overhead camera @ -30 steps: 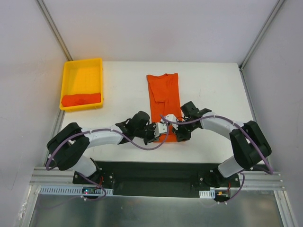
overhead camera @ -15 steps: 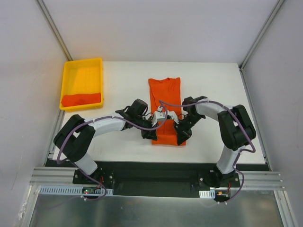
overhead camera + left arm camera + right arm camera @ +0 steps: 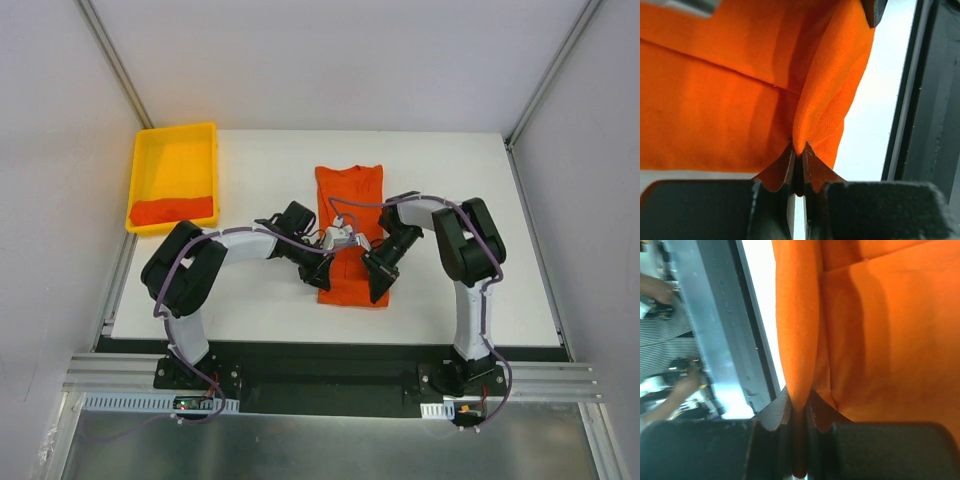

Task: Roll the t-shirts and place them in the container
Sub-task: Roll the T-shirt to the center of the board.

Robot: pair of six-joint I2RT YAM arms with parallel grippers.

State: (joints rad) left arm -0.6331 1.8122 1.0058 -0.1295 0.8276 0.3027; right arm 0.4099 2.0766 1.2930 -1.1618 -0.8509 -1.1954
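At the near hem of the plain orange cloth t-shirt point(image 3: 350, 195), left hand point(image 3: 798, 150) and right hand point(image 3: 799, 396) each clamp a fold, seemingly starting the roll; next, turn it away evenly.

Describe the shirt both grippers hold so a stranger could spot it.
On the white table, look midway between the two arms. The t-shirt lies there as a long orange strip, its near end pinched by the left gripper and right gripper. The other orange shirt sits bunched in the yellow tray, far left.
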